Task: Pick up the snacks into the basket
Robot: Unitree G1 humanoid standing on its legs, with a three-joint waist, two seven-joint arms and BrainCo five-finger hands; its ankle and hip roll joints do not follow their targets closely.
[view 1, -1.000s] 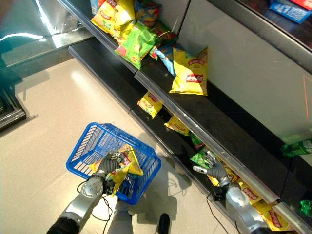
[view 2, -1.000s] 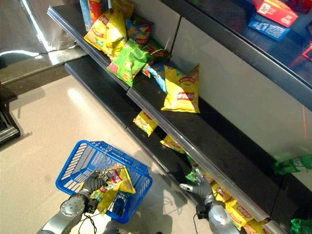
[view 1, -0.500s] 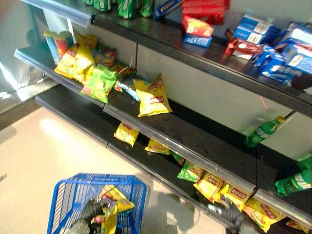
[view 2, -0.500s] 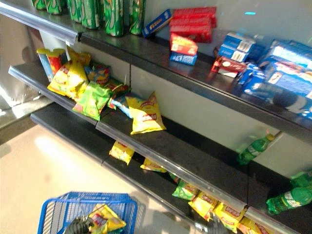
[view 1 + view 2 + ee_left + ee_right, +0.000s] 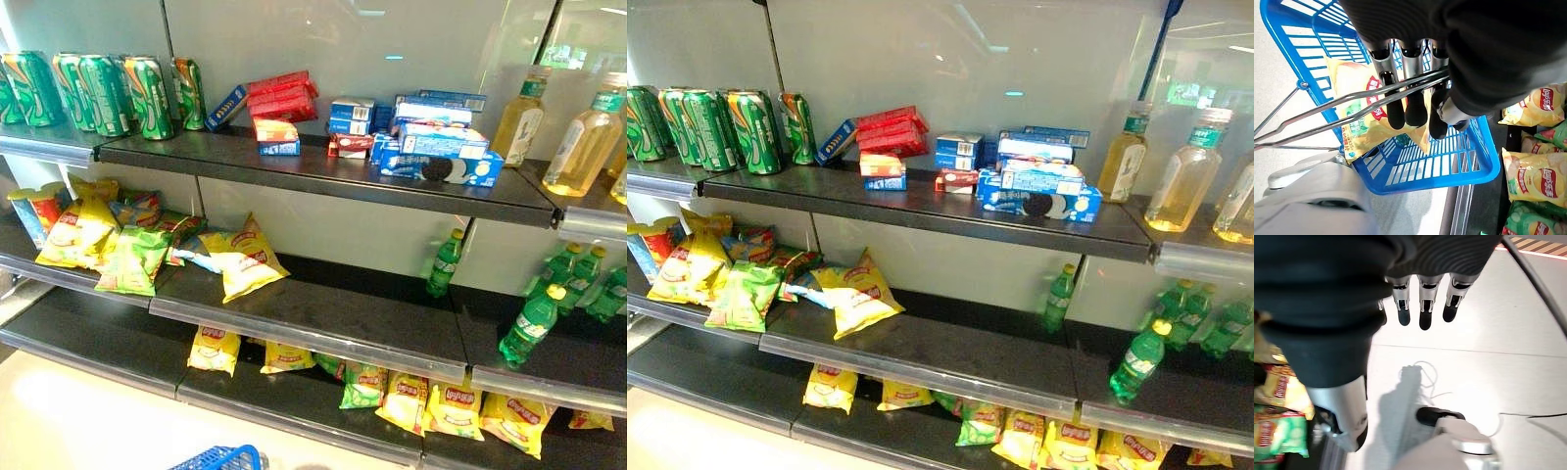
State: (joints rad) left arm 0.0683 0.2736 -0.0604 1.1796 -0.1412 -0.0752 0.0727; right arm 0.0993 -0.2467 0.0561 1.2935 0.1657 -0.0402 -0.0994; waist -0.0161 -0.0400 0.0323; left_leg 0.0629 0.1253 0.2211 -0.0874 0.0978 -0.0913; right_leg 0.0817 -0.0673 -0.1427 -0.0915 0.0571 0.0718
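While the left hand (image 5: pixel 1415 73) curls its fingers (image 5: pixel 1415 105) round the two wire handles (image 5: pixel 1342 110) of the blue basket (image 5: pixel 1459 169), the basket hangs below it over the pale floor (image 5: pixel 1283 103), just beside the lowest shelf. Inside the basket lie yellow chip bags (image 5: pixel 1359 115), spread across the mesh bottom with their red labels up. More yellow and green snack bags (image 5: pixel 1535 178) sit on the bottom shelf close to the basket's rim.

From the head, a corner of the basket's rim (image 5: pixel 220 458) shows low in the picture, in front of the shelving unit (image 5: pixel 313 318). Its bottom shelf carries a row of yellow and green bags (image 5: pixel 411 401); the middle shelf holds a heap of chip bags (image 5: pixel 127 245) at the left and green bottles (image 5: pixel 534 323) at the right; the top shelf has green cans (image 5: pixel 98 90), red and blue boxes (image 5: pixel 392 132) and bottles of yellow liquid (image 5: pixel 554 132).

The right hand (image 5: pixel 1422 293) hangs over bare floor, fingers straight and relaxed, holding nothing.
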